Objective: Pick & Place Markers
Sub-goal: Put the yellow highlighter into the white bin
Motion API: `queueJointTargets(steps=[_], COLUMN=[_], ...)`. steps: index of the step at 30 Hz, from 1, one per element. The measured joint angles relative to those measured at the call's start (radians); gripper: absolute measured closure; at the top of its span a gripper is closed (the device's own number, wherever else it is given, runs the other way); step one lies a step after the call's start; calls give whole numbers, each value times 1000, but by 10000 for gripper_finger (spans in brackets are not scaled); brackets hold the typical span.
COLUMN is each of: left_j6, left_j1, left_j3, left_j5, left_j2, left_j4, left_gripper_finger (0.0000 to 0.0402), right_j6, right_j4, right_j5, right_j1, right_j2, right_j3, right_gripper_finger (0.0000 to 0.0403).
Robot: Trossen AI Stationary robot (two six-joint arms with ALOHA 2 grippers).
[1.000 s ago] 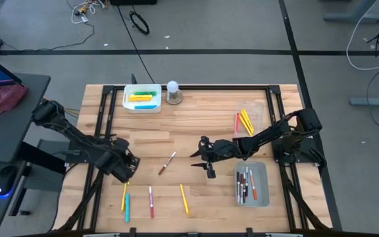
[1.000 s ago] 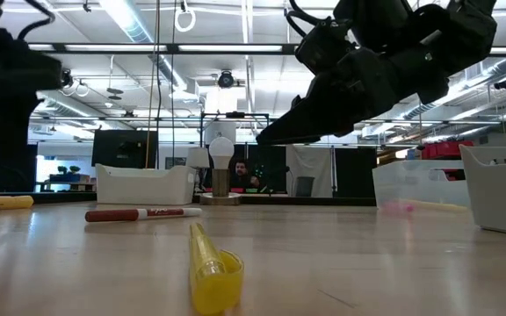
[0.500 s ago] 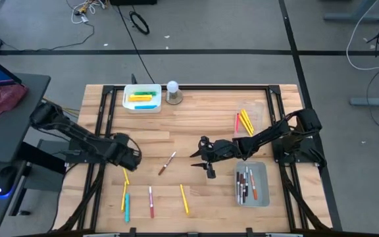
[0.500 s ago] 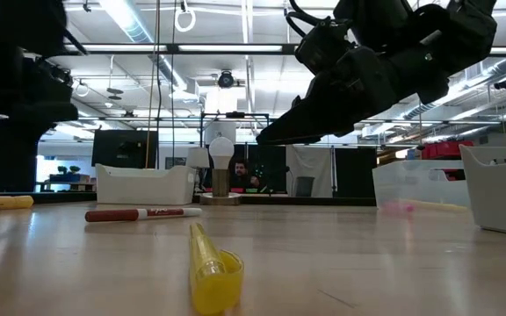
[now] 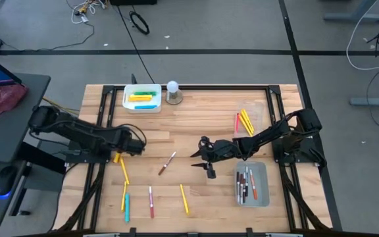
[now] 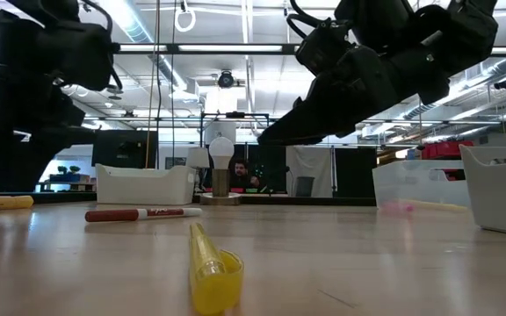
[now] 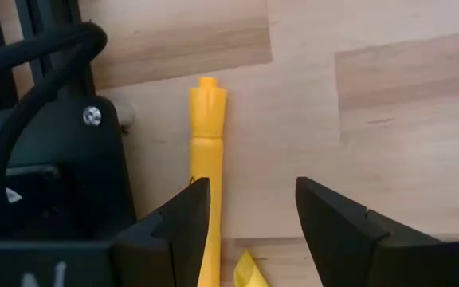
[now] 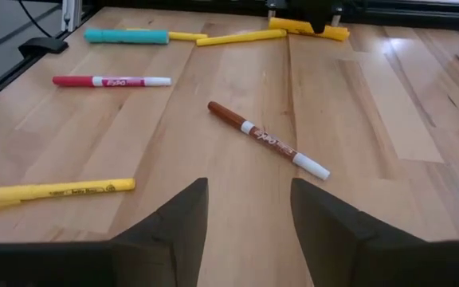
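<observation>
Loose markers lie flat on the wooden table: a brown-red one (image 5: 168, 162), yellow ones (image 5: 123, 171) (image 5: 185, 199) (image 5: 124, 196), a teal one (image 5: 127, 210) and a red one (image 5: 151, 201). My left gripper (image 5: 139, 146) stands open at the table's left, pointing steeply down. A yellow marker (image 7: 207, 135) runs along the table under one of its fingers (image 7: 186, 219), and bare wood shows in the gap. My right gripper (image 5: 199, 158) hangs open above mid-table, slanting down toward the brown-red marker (image 8: 265, 139), with nothing between its fingers. My left gripper has one finger over the near part of the yellow marker (image 7: 205, 171), which lies flat on the table along the finger. I cannot tell whether the finger touches it.
A white bin (image 5: 142, 99) with yellow and blue markers stands at the far left, beside a white ball-topped object (image 5: 173, 92). A grey tray (image 5: 260, 172) with several markers sits at the near right. More yellow and red markers (image 5: 244, 121) lie at the far right.
My left gripper has swung from the near left toward the far edge and a little to the right, sinking slightly and rolling. It has uncovered a yellow marker that lies on the table behind it. My right arm has kept still.
</observation>
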Motion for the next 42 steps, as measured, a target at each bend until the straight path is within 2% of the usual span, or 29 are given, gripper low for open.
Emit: queueJointTargets(steps=[9, 15, 24, 32, 38, 42], left_j6=[74, 206, 387, 444, 446, 446], left_j1=[144, 264, 372, 403, 388, 366], left_j3=[0, -1, -1, 0, 0, 0], left_j5=[6, 27, 60, 61, 51, 33], left_j2=[28, 94, 125, 125, 124, 124], left_j4=[7, 13, 36, 114, 150, 171], left_gripper_finger=[209, 209, 219, 268, 307, 317], right_j6=[0, 0, 2, 26, 26, 26], right_j4=[7, 13, 12, 12, 12, 11], right_j5=[0, 0, 0, 0, 0, 0], right_j1=[0, 0, 0, 0, 0, 0], right_j2=[0, 0, 0, 0, 0, 0], right_j3=[-18, -18, -18, -18, -19, -19], right_gripper_finger=[222, 222, 222, 222, 222, 222])
